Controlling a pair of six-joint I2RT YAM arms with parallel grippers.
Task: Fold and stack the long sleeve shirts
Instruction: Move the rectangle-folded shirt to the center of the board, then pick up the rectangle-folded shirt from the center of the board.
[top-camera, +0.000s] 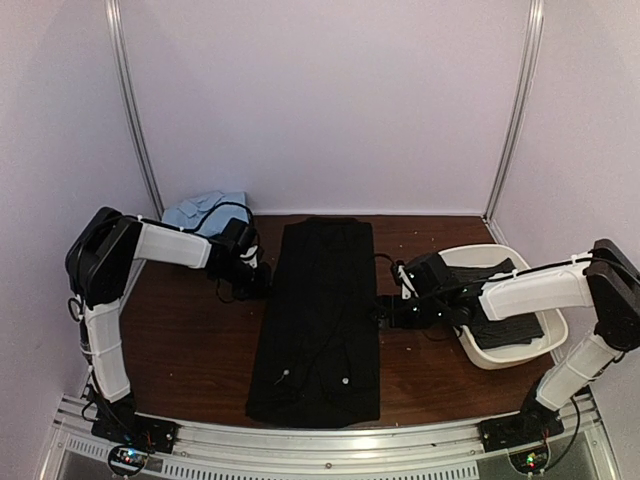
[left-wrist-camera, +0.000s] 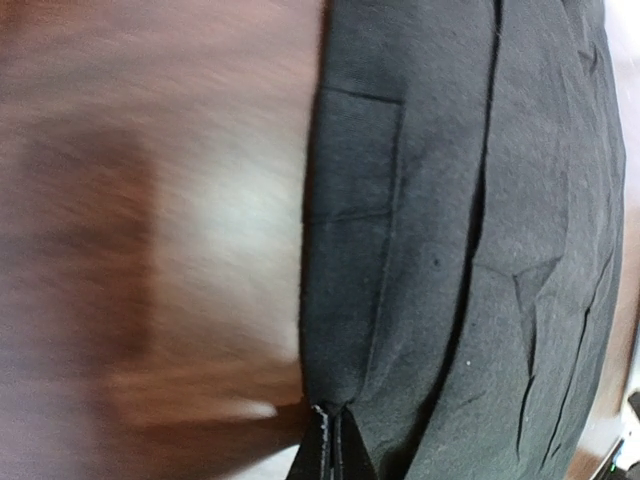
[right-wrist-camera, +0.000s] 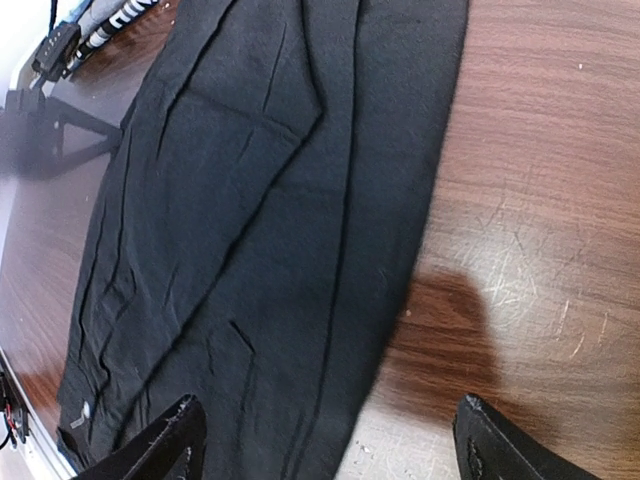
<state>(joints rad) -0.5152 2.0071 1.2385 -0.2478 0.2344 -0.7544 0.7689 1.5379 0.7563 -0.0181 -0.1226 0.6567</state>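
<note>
The black shirt (top-camera: 318, 320) is lying in a long strip on the worktop (top-camera: 180, 340), one edge seemingly pinched in the left gripper's (left-wrist-camera: 330, 450) closed jaws, the other passing between the right gripper's (right-wrist-camera: 330, 440) parted jaws, which are needing to clamp level before lifting.

back wall (top-camera: 320, 100): plain pale lilac panel
side walls (top-camera: 50, 120): same pale panels, left and right
uprights (top-camera: 135, 110): two silver poles at the back corners
table (top-camera: 180, 330): dark brown wood, fine scratches
rail (top-camera: 320, 440): ribbed aluminium, near edge
light: soft, pale glare on the wood
</note>
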